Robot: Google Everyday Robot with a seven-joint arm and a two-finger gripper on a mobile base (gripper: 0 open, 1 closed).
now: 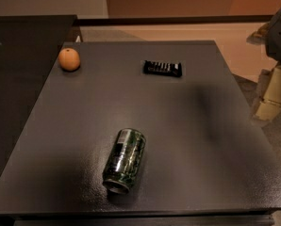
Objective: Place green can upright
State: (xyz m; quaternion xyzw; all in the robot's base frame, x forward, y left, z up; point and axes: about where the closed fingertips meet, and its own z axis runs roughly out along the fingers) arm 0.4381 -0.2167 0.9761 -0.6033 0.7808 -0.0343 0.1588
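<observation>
Nearest, at about 6 o'clock from the middle of the bench [187,126], lies the green can [125,160]. There is one can, and it is the only container in view. It rests on its side, not upright, with its length running from 7 o'clock up toward 1 o'clock. One silver end faces the near edge and the other points away. Its dark green wall is shiny, with black-and-white marks near the far end. What is inside it cannot be seen. Nothing touches it, and dark bench surface lies all round it.

Farther off, at about 3 o'clock and past the right edge of the bench, the gripper [274,97] shows as pale blocky parts under a grey body, partly cut off by the picture's edge. It is well apart from the can. It is released, and it grasps nothing that shows.

Farther still, at 12 o'clock, lies one flat black ridged bar [162,68], lengthwise across the bench. At about 10 o'clock, near the far left corner, sits one orange [69,59], well apart from the bar and the can.
</observation>
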